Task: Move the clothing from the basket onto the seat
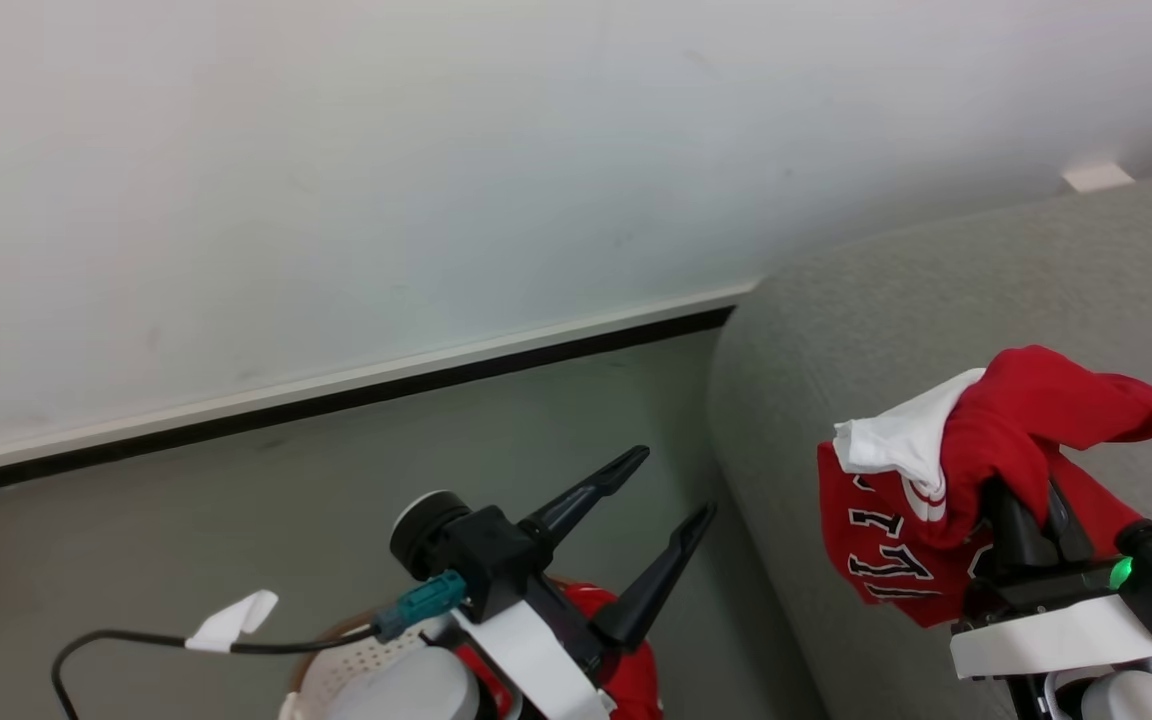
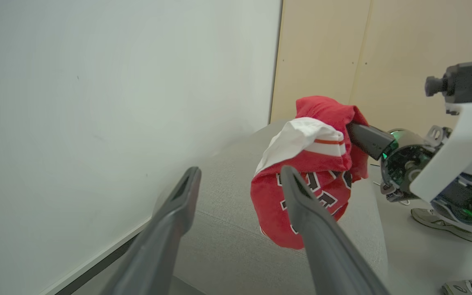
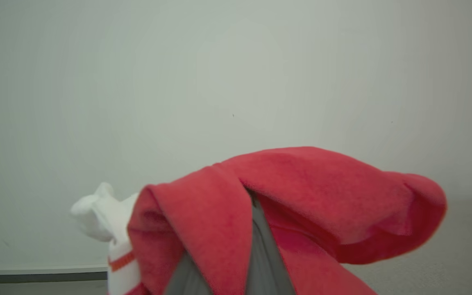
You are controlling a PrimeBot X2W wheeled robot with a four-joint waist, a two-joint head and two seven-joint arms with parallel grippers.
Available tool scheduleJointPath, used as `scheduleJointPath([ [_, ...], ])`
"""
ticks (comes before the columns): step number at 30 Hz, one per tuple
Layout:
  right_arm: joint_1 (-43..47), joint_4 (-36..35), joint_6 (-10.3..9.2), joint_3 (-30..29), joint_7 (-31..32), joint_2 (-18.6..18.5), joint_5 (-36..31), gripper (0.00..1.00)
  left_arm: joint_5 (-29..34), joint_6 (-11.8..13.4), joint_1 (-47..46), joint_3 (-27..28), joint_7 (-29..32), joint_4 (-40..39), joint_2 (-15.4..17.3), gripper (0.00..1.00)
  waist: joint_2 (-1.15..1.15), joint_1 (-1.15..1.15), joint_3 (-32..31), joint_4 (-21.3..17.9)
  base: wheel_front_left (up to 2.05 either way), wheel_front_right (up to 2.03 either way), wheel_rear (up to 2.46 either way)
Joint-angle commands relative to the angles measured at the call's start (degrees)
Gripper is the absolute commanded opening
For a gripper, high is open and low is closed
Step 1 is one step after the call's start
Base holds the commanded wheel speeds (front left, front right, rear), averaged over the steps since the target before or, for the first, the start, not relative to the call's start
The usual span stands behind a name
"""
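Pale wall (image 1: 336,150) backs the large grey woven sofa (image 1: 936,300), with the cream perforated plastic basket (image 1: 356,665) beside it. The red numbered jersey (image 1: 896,520) hangs above the sofa, clamped in the right gripper (image 1: 1031,520); lower it fully before releasing. The left gripper (image 1: 674,483) stands spread and empty.

The left gripper (image 1: 674,483) has two long, tapering dark fingers on a blocky black base with a round black cap (image 1: 426,530) at its side, mounted on a flat white bracket (image 1: 536,660). A teal connector (image 1: 419,603) plugs into that base, trailing a thin black cable (image 1: 286,648) that carries a white tag (image 1: 233,618). The right gripper (image 1: 1031,530) has matching dark fingers, a black base with a glowing green light (image 1: 1121,573) and a white plate (image 1: 1056,640) beneath.
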Motion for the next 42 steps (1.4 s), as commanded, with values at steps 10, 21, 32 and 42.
scheduleJointPath([
  [10, 2.3, -3.0, -0.12, -1.3, 0.0, 0.5, -1.3, 0.00, 3.4, -1.2, 1.3, 2.1, 0.0, 3.4, -1.0, 1.00, 0.00, -0.01, 2.5, -8.7, 0.00, 0.00, 0.00],
  [21, -0.8, -2.8, -0.12, -2.5, 0.5, -0.4, -0.4, 0.00, 4.5, -2.0, 0.7, 3.0, 0.0, 4.3, -1.8, 1.00, 0.00, -0.01, 4.5, -8.4, 0.00, 0.00, 0.00],
  [32, -17.3, 4.1, -0.12, -6.0, 4.5, -6.4, 2.5, 0.00, 5.0, -2.4, -3.1, 2.1, 0.0, 3.1, 0.4, 1.00, 0.00, -0.01, 14.8, -3.4, 0.00, 0.00, 0.00],
  [42, -33.6, 18.9, -0.12, -8.8, 6.9, -16.1, -0.4, 0.00, 4.3, -2.5, -8.9, 0.3, 0.0, 0.6, 2.9, 1.00, 0.00, -0.01, 25.4, 3.3, 0.00, 0.00, 0.00],
])
